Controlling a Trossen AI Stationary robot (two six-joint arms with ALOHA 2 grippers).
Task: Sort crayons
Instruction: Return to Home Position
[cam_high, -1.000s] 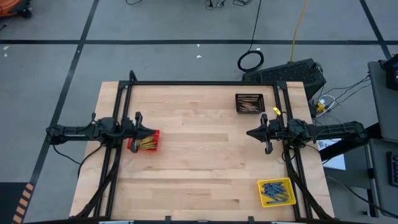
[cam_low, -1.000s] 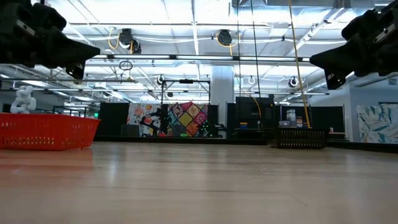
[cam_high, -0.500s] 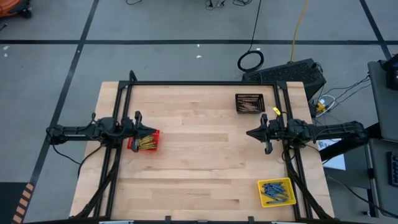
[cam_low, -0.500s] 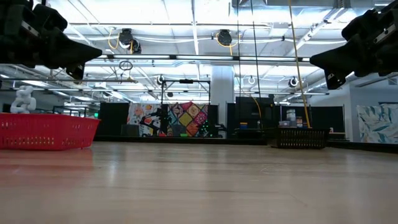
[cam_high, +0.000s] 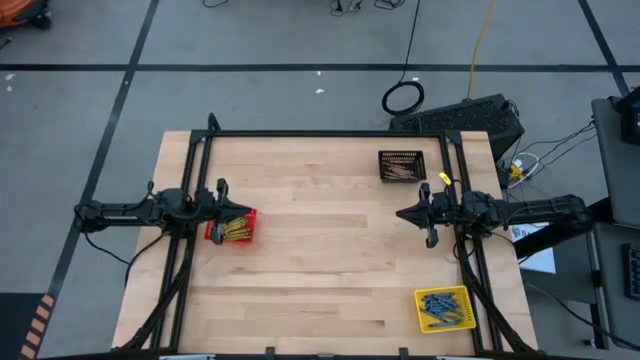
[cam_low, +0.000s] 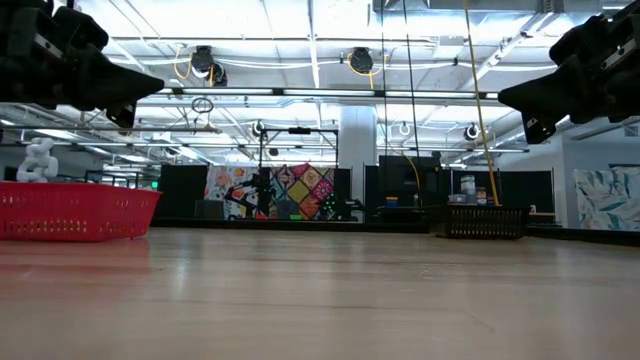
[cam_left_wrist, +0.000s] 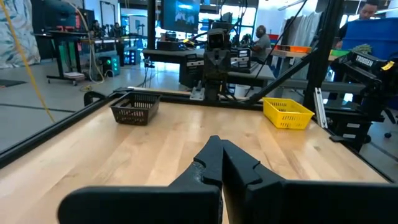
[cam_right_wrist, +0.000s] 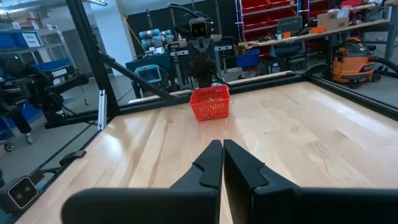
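Yellow crayons (cam_high: 236, 228) lie in the red basket (cam_high: 249, 235) at the table's left. Grey-brown crayons (cam_high: 399, 170) fill the black basket (cam_high: 401, 154) at the far right, and blue crayons (cam_high: 443, 309) lie in the yellow basket (cam_high: 443, 292) at the near right. My left gripper (cam_high: 251, 211) hangs shut, level, above the red basket. My right gripper (cam_high: 399, 214) hangs shut at the right side, pointing toward the table's middle. In the wrist views each gripper's fingers are closed together (cam_left_wrist: 219, 155) (cam_right_wrist: 221, 155) with nothing between them.
A black frame (cam_high: 330, 133) runs along the table's far edge and down both sides. The wooden tabletop (cam_high: 330, 260) between the baskets is bare. The low view shows the red basket (cam_low: 75, 211) on the left and the black basket (cam_low: 485, 221) far off.
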